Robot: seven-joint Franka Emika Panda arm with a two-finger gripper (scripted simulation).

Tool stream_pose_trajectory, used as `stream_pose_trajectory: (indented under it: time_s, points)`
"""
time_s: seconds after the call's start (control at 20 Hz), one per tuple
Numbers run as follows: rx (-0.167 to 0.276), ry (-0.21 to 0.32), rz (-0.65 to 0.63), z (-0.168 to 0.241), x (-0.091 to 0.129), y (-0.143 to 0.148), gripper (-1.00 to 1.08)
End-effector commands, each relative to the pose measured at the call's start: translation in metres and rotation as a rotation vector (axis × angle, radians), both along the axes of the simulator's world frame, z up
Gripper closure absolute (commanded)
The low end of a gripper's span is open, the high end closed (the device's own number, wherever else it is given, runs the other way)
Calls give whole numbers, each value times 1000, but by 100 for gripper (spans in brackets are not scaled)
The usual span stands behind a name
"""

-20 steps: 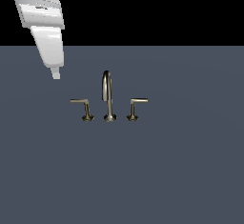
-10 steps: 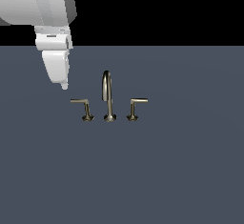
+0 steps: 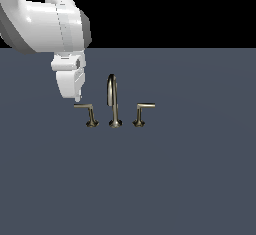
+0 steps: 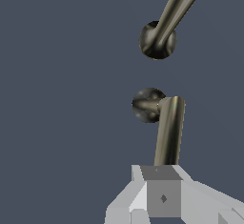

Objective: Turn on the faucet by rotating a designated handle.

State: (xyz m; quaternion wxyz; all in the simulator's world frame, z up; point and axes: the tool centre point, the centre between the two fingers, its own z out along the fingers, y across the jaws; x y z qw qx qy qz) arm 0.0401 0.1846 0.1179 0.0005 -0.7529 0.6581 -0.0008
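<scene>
While the fingers' spread cannot be told, the white gripper (image 3: 77,98) hangs just above the designated handle (image 3: 86,108), a thin brassy L-shaped lever beside the faucet (image 3: 114,104), whose arched spout (image 3: 112,91) rises from a matte grey surface (image 3: 175,179).

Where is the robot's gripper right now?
In the exterior view the gripper hangs on the exterior view's left, just above the tip of the designated handle, left of the tall spout.
</scene>
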Motion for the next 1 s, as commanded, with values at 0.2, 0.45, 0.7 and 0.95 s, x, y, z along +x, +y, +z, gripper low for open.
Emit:
stream_pose_trajectory:
  time_s: [0.2,0.45,0.7,0.95]
  points:
    - [-2,1,-85,-20,22,-6,108]
    - [-1,2,-114,-26,29,-8,108]
    - [0,2,-117,-27,30,-8,108]
    - [0,2,-117,-27,20,-4,108]
